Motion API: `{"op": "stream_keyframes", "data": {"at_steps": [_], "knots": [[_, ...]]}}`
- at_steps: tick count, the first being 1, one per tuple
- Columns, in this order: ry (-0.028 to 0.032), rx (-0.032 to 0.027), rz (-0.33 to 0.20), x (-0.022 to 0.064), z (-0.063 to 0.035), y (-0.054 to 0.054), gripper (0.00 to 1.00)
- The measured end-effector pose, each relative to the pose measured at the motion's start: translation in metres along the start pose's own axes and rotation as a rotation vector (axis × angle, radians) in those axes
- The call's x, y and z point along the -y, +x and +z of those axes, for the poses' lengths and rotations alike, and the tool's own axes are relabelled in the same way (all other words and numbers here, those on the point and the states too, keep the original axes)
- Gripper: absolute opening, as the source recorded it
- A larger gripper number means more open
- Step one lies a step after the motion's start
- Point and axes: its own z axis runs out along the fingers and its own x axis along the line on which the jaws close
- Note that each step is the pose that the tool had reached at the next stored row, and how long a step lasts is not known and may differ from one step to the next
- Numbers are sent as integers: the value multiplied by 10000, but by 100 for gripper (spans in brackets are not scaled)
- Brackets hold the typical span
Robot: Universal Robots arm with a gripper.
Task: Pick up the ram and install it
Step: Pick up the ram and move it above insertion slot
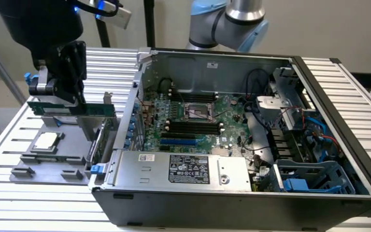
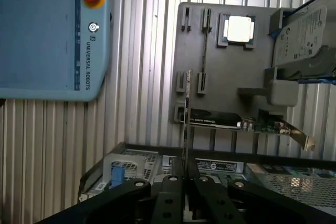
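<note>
My gripper [image 1: 62, 96] hangs over the grey parts holder [image 1: 50, 159] at the exterior view's left, outside the computer case. It is shut on the ram [image 1: 47, 107], a narrow green stick held level a little above the holder. In the wrist view the ram [image 2: 187, 124] appears edge-on as a thin line running out from between the black fingers [image 2: 170, 187] of the gripper [image 2: 185, 176]. The motherboard [image 1: 198, 121] lies inside the open case, and its black slots [image 1: 192, 126] sit to the exterior view's right of the gripper.
A larger green card with a metal bracket [image 1: 95, 113] stands in the holder beside the ram. A square silver processor [image 1: 46, 140] rests on the holder. A hard drive [image 2: 304, 38] and a teach pendant [image 2: 47, 30] lie nearby. The case wall [image 1: 134, 96] stands between the holder and the motherboard.
</note>
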Motion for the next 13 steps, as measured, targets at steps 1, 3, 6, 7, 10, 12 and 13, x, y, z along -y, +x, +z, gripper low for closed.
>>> {"op": "stream_keyframes", "data": {"at_steps": [1,3,6,7,10,12,13], "knots": [[0,5,1,46,-15,2,14],[2,13,-1,136,-39,7,14],[1,17,1,273,-60,11,14],[0,15,1,318,-63,11,14],[2,16,1,456,-65,11,14],[0,15,0,546,-68,9,14],[2,17,0,590,-67,8,14]]}}
